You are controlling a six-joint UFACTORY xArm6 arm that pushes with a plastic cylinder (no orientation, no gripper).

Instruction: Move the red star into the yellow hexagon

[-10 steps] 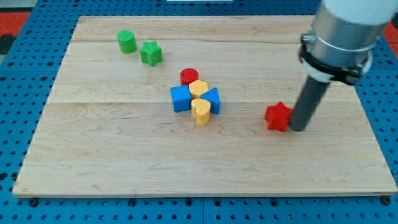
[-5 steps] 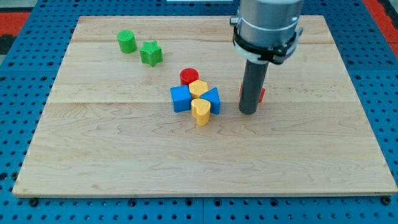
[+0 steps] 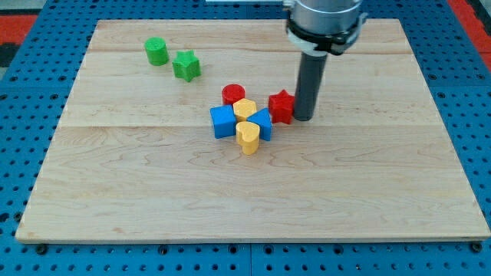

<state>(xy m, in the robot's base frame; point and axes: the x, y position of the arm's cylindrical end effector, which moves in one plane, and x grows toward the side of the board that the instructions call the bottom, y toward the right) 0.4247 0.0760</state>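
The single camera view looks down at an angle on a pale wooden table set on a blue pegboard.

My tip rests on the table at the right-hand side of the red star, touching it or very nearly so; the dark rod hides the exact contact line, so I cannot be sure. There is no end effector that opens or closes here, only the straight rod, so nothing is grasped: the star is simply free on the table and is pushed from behind. The tip stands on the star's far side from the target because a push toward the view's left is what carries the star that way.

The yellow hexagon sits in the middle of a tight cluster just to the view's left of the star. A red cylinder touches it on the upper side, a blue cube lies at its lower left, another blue block at its lower right, and a yellow heart below. The star is close to the hexagon but seems not yet against it, and the blue block partly stands between them, so I judge the push nearly done.

A green cylinder and green star lie well apart at the upper left.
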